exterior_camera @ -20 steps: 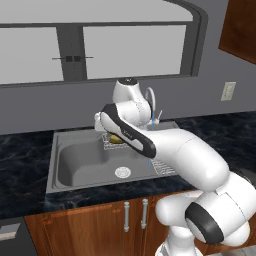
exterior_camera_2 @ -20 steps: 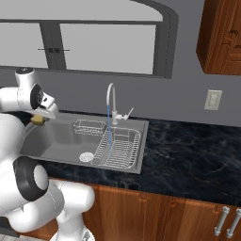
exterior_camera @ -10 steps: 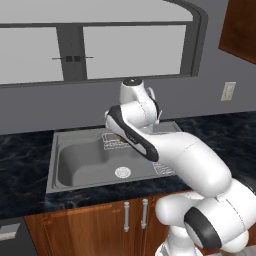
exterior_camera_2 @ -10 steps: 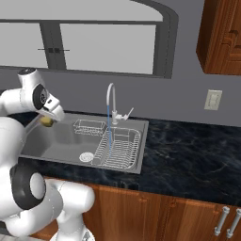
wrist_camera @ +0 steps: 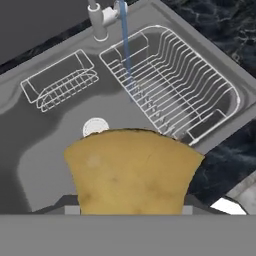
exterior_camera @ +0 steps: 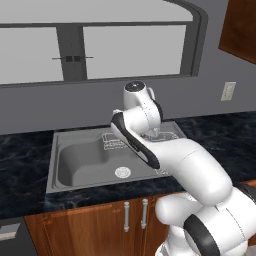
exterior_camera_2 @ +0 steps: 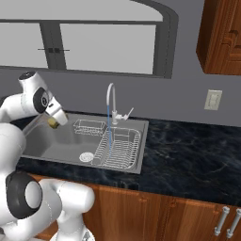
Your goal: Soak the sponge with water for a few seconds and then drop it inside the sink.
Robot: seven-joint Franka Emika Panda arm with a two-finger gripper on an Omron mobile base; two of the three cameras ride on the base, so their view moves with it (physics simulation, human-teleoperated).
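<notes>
My gripper is shut on the yellow-orange sponge and holds it above the left half of the sink. In the hand view the sponge looms large at the bottom, hiding the fingertips, with the grey basin floor and round drain below it. A thin blue water stream falls from the faucet onto the wire dish rack. The sponge hangs to the left of the stream, apart from it. In the left base view my own arm hides the hand over the sink.
A small wire basket sits at the back of the basin beside the faucet base. Black marbled countertop surrounds the sink. A window and grey wall stand behind, with a wooden cabinet at upper right.
The hand has carried the sponge across the basin toward the faucet side, from the sink's far left edge to over the basin. The grip stayed shut.
</notes>
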